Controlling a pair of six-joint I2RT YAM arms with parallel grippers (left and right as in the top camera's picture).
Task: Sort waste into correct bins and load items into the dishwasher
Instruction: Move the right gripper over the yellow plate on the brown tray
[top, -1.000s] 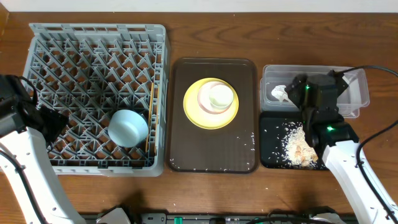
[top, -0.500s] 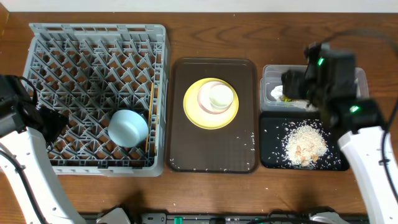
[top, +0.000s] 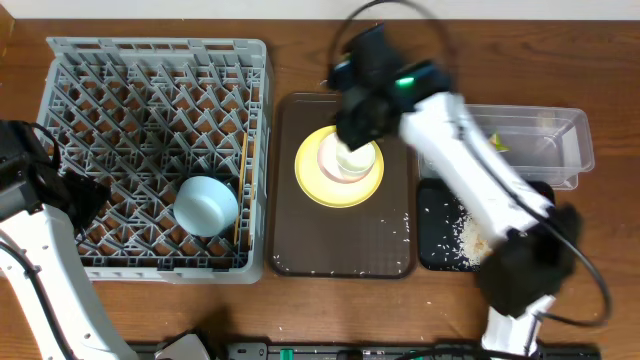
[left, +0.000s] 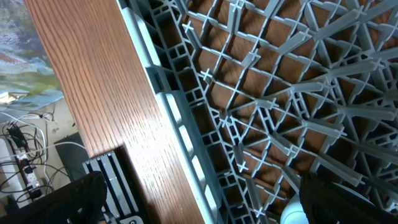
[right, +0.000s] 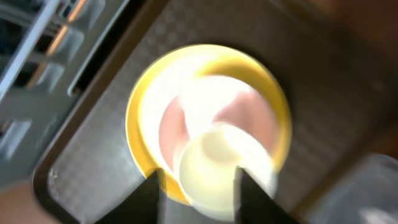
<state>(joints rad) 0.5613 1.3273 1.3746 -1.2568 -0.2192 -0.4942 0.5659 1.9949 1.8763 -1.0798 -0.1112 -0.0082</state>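
Cup stacked on plate: looks light, stiff, slick, breakable.
Right claw part-spread over it, empty; pinch one rim wall.

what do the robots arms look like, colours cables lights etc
Both are white tubes with bulky black joints. The right arm carries a glowing green light on its black wrist housing and a thin black cable looping off it. The left arm has a black cable running along it.
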